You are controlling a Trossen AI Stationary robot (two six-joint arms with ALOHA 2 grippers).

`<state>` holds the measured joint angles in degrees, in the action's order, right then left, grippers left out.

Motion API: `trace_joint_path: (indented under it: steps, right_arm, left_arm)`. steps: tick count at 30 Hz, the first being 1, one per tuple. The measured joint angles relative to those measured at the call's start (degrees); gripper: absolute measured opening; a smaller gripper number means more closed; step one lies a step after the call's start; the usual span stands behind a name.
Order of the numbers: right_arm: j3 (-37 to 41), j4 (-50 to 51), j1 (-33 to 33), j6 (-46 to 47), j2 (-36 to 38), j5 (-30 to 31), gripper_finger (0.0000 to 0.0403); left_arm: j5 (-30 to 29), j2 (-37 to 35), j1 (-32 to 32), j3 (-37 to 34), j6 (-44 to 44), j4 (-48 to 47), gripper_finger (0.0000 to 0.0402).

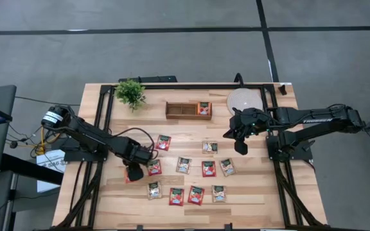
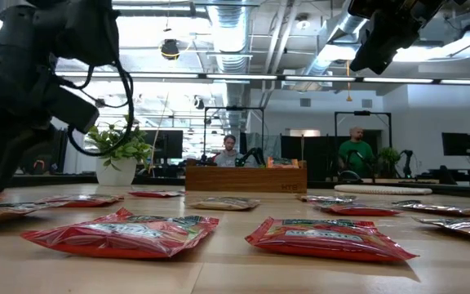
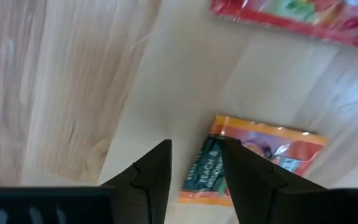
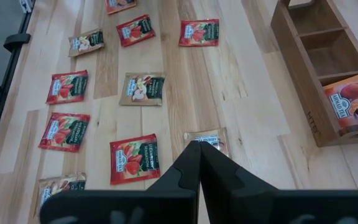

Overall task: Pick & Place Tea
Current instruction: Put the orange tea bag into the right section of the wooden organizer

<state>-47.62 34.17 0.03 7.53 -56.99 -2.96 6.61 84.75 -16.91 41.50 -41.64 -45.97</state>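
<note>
Several tea packets lie flat on the wooden table point(image 1: 249, 192), red ones and beige ones. My left gripper point(image 1: 133, 172) is low over an orange peach tea packet point(image 3: 260, 152) at the table's left; its fingers are open, and the packet's short edge point(image 3: 211, 134) lies between them. That packet shows beside the gripper in the high view point(image 1: 126, 176). My right gripper point(image 1: 241, 149) is shut and empty, raised high above the table's right half point(image 2: 374, 57). A wooden box point(image 1: 188, 110) at the far middle holds one orange packet point(image 1: 203, 108) in its right compartment. My left gripper comes down from above with one finger point(image 3: 247, 177) over the orange packet's printed end and the other finger point(image 3: 151, 177) over bare wood. I cannot tell whether either finger touches the packet. The packet lies flat on the table.
A potted plant point(image 1: 130, 93) stands at the far left and a round pale disc point(image 1: 244, 101) at the far right. Red packets point(image 2: 121, 234) lie near the front edge. A black frame point(image 1: 105, 109) rims the table. People sit in the room beyond point(image 2: 351, 151).
</note>
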Motion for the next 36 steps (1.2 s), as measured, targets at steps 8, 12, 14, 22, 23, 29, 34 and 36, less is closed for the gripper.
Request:
trace_joint_path:
  steps: [8,12,14,22,23,29,34,36]
  right_arm:
    - [0.00,-0.01,0.00,0.00,0.00,0.00,0.0001]
    - [0.00,-0.43,0.00,0.02,0.00,0.03,0.0001]
    - [0.00,-0.57,0.00,0.02,0.00,0.04,0.0000]
    - [0.00,-0.90,0.00,0.12,0.00,0.04,0.0001]
    - [0.00,-1.12,0.00,0.23,0.00,0.04,0.0001]
    - [0.00,-2.12,0.00,1.09,0.00,0.07,0.0000]
    - [0.00,-2.12,0.00,1.09,0.00,0.05,0.0000]
    - [0.00,-2.12,0.00,1.09,0.00,0.04,0.0000]
  left_arm:
    - [0.02,-0.23,0.02,-2.98,-1.24,3.87,0.0133]
    - [-0.18,-0.21,0.02,-3.27,-1.77,4.92,0.0133]
    - [-0.44,-0.19,0.00,-3.30,-1.96,5.11,0.0133]
    - [-1.65,-0.13,0.00,-3.42,-3.07,5.70,0.0099]
    - [-2.00,-0.13,0.00,-3.44,-3.14,5.72,0.0091]
    - [-4.29,-0.11,-0.02,-3.46,-5.03,6.17,0.0033]
    - [-5.16,-0.09,-0.02,-3.41,-5.67,6.60,0.0003]
    - [-5.44,-0.11,-0.02,-2.96,-5.67,5.74,0.0001]
